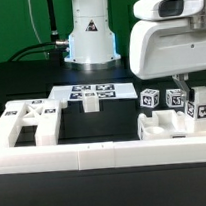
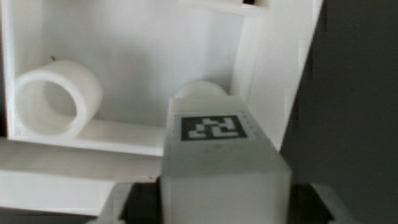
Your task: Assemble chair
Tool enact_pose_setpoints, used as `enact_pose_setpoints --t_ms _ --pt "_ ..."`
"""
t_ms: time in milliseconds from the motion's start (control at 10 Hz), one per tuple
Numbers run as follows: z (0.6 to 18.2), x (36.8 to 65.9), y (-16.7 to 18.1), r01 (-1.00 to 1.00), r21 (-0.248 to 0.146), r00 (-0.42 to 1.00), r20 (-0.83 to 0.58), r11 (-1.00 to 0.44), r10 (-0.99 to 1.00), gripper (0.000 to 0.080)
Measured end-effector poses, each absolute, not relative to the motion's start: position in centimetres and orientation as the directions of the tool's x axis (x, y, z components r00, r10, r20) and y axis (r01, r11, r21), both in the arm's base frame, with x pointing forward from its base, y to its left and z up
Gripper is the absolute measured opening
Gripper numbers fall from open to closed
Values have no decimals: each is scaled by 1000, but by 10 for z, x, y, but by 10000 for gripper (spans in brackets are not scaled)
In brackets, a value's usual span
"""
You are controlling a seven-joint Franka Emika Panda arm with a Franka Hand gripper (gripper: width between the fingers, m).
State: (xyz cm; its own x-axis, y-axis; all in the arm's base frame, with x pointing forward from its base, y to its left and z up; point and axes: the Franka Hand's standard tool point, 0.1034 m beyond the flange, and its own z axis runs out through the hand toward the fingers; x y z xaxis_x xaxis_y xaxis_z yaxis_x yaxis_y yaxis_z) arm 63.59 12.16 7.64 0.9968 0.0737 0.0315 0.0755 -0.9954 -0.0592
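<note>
Screwing-in stage of the chair build: the Franka arm's gripper [image 1: 198, 94] is clenched on a white leg post [image 1: 203, 110] that stands upright at the table's [image 1: 19, 82] edge on the exterior view's right, close behind the long border wall [image 1: 95, 152] that runs along the front edge. In the wrist view the fingers [image 2: 143, 205] sit flush against two opposite sides of the post with no gap showing, and its marker tag faces the camera. The arm reaches out from its base [image 1: 91, 37] at the table's rear edge, wrist turned straight down over the part. Two small marker-tagged cubes stand just beside it toward the middle, next to a flat slab [image 1: 165, 128]. A larger frame-like part [image 1: 27, 122] lies near the opposite edge, and the marker board [image 1: 90, 91] lies mid-table. Only the held post appears set in another part, so the build looks to be at an early point. The next move likely calls for turning the post in place to screw it in
</note>
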Motion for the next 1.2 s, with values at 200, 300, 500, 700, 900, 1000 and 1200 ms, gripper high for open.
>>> enact_pose_setpoints --t_ms 200,300,500,700,900,1000,1200 --pt "76 636 120 -183 -76 983 15 -980 -185 289" --pt "77 637 119 -293 -88 956 3 -952 -295 289" --pt "77 637 119 -392 -88 920 -5 -916 -393 289" --pt "77 637 118 -523 -86 852 -18 -848 -524 289" --pt "76 637 118 -683 -87 730 -41 -725 -682 289" --pt "76 636 118 -786 -89 617 -61 -611 -785 289" --pt "77 636 119 -901 -87 432 -76 -426 -899 289"
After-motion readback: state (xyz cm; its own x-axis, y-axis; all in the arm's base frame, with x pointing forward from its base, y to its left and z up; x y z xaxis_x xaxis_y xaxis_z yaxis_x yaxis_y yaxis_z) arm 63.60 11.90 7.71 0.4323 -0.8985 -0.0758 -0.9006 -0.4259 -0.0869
